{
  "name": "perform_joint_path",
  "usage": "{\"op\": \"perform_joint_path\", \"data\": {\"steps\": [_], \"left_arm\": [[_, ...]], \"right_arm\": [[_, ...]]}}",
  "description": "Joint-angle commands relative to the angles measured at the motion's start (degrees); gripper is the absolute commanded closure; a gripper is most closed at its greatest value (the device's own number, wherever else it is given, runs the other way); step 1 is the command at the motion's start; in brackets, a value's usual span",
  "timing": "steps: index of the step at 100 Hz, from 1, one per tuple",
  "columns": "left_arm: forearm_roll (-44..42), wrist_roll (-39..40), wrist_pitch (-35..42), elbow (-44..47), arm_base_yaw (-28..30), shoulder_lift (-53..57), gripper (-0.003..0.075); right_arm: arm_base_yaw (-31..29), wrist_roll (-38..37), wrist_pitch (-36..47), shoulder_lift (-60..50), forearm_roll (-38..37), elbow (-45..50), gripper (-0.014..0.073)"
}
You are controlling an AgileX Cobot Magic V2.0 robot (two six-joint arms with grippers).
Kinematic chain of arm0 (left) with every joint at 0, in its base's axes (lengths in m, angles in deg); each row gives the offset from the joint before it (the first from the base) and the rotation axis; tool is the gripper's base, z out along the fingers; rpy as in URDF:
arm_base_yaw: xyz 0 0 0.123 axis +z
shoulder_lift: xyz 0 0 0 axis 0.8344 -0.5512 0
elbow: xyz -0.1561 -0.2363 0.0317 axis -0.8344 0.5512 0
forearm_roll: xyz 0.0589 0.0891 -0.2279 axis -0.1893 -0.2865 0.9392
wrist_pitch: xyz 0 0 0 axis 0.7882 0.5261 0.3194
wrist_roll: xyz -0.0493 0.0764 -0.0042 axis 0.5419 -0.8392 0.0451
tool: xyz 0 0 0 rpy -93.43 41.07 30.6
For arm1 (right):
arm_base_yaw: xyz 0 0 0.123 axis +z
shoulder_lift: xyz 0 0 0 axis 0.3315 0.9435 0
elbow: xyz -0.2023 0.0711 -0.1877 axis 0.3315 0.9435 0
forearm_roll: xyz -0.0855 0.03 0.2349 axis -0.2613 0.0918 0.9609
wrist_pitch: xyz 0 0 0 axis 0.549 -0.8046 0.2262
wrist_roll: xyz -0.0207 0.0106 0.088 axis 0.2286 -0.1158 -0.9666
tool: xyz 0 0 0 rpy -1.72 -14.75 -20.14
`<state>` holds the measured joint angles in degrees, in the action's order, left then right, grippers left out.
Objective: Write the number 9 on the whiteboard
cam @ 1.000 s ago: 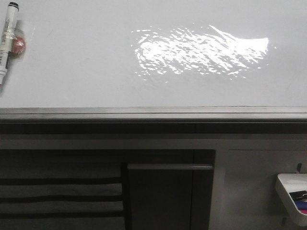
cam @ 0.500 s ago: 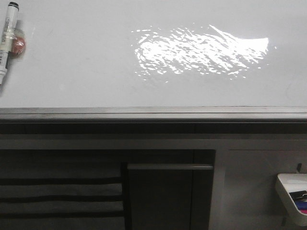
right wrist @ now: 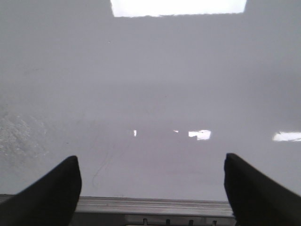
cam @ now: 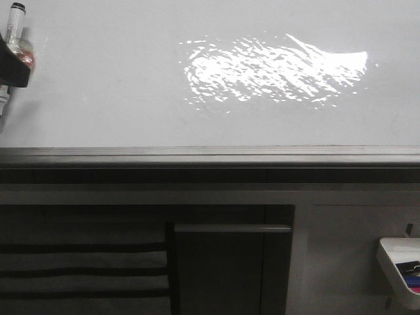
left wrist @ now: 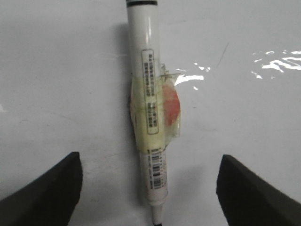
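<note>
The whiteboard (cam: 118, 92) fills the upper front view, with a glare patch (cam: 275, 69) and a grey metal lower edge (cam: 210, 155). No number 9 shows on it. A white marker (cam: 14, 23) with a black cap, yellowish tape and a red piece lies on the board at the far left. My left gripper (cam: 12, 64) is over it. In the left wrist view the marker (left wrist: 149, 94) lies on the board between the wide-open fingers of the left gripper (left wrist: 149, 188), untouched. My right gripper (right wrist: 150, 188) is open and empty over the board's lower edge (right wrist: 155, 205).
Below the board stand dark grey cabinet panels (cam: 223, 269) with slats at the left (cam: 79, 269). A white object with dark and coloured parts (cam: 401, 269) sits at the lower right. A faint thin curved mark (right wrist: 101, 165) shows on the board in the right wrist view.
My left gripper's black finger has come into the front view at the far left, over the marker. The marker has not moved.
</note>
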<state>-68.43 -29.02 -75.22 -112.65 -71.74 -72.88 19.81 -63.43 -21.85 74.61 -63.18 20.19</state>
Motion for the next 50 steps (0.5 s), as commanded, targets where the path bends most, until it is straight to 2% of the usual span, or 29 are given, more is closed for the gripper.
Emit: {"op": "perform_joint_path", "data": {"steps": [1, 28, 50], "left_arm": [[0.0, 0.1, 6.8, -1.8, -0.3, -1.0, 0.0212], [0.0, 0.1, 8.1, -1.8, -0.3, -3.8, 0.0493], [0.0, 0.1, 8.1, -1.8, -0.3, -3.8, 0.0618]], "right_arm": [[-0.2, 0.0, 4.6, 0.7, -0.6, -2.0, 0.0041], [-0.2, 0.0, 4.6, 0.7, -0.6, -2.0, 0.0041], [-0.2, 0.0, 4.6, 0.7, -0.6, -2.0, 0.0041]]}}
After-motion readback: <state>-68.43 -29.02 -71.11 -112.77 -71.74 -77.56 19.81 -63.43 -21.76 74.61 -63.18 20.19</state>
